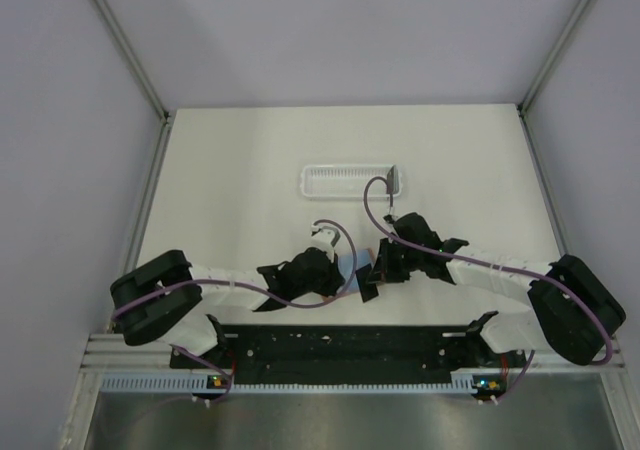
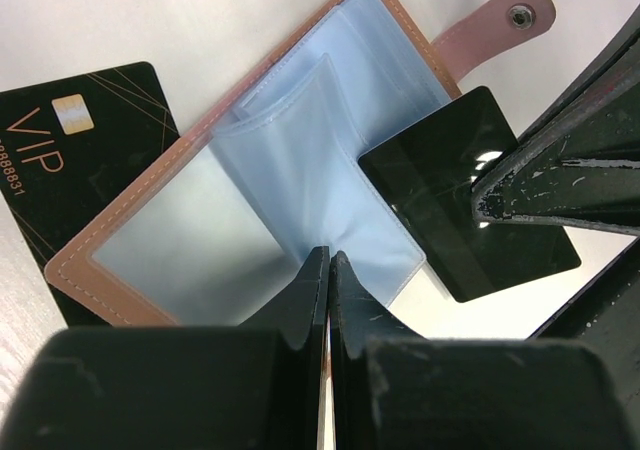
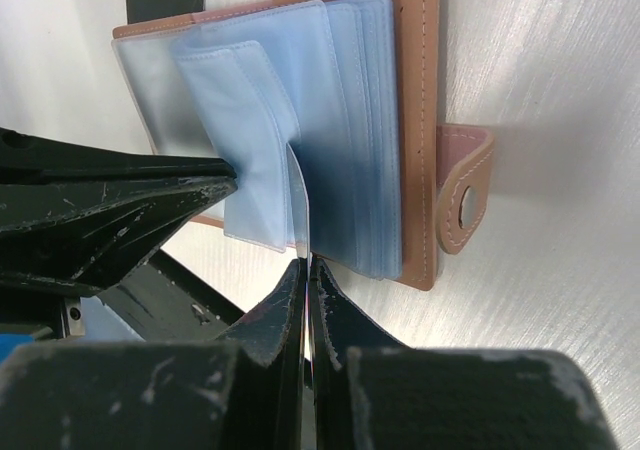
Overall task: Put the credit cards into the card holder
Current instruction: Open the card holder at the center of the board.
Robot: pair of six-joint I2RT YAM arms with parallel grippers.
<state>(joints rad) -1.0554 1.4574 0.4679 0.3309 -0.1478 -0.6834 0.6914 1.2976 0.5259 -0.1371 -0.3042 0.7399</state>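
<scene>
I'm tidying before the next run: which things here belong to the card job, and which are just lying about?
In the job: card holder, lying open; VIP card, partly under it; plain black card, pinched in the right tool.
Lying about: white slatted tray at the far side.

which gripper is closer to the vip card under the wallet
Left. The left gripper is shut at the sleeves of the card holder, which overlaps the VIP card. The right gripper is farther off across the holder, jaws shut on the plain black card.
</scene>
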